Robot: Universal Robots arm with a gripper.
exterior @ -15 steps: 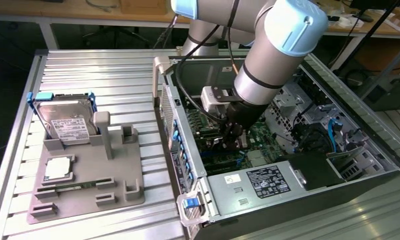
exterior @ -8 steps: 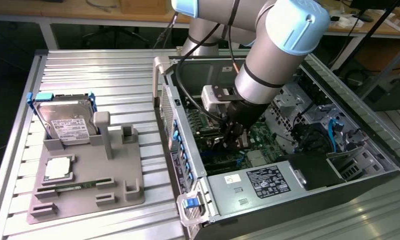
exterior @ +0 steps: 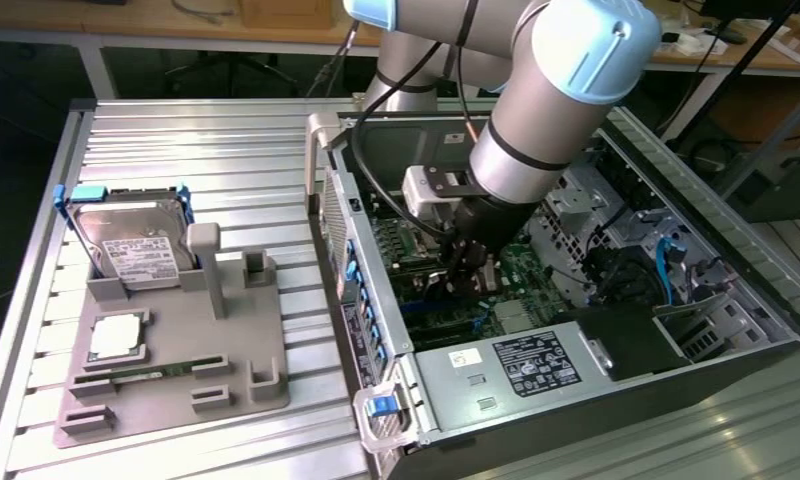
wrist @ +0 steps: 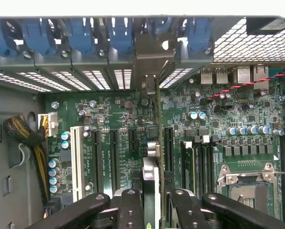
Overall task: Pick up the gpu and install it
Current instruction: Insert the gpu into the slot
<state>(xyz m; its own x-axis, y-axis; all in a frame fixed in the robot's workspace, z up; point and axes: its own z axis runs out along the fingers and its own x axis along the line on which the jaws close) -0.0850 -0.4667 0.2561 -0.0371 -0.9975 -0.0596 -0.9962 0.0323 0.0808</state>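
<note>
You are looking at a ribbed metal table (exterior: 200, 130) with an open computer case (exterior: 560, 330) lying on its side toward the exterior view's right. The robot arm (exterior: 560, 90) reaches down into the case, and its gripper (exterior: 470, 275) hangs low over the green motherboard (exterior: 520, 270). In the wrist view, the 2 black fingers (wrist: 133, 210) are clamped on the gpu (wrist: 154, 143), which stands on edge between them, with its silver bracket (wrist: 154, 55) up against the row of blue slot clips (wrist: 118, 33) at the case's rear wall. The card sits in line with the expansion slots (wrist: 114, 157), though you cannot tell whether it is fully seated. On the exterior view's left, a grey fixture tray (exterior: 173, 370) rests on the table, holding a silver hard drive (exterior: 133, 245) upright, a processor (exterior: 116, 338) lying flat, and a narrow memory stick (exterior: 160, 372). Behind the table, you can make out wooden benches (exterior: 147, 15) and loose cables (exterior: 720, 80) on a dark floor.
</note>
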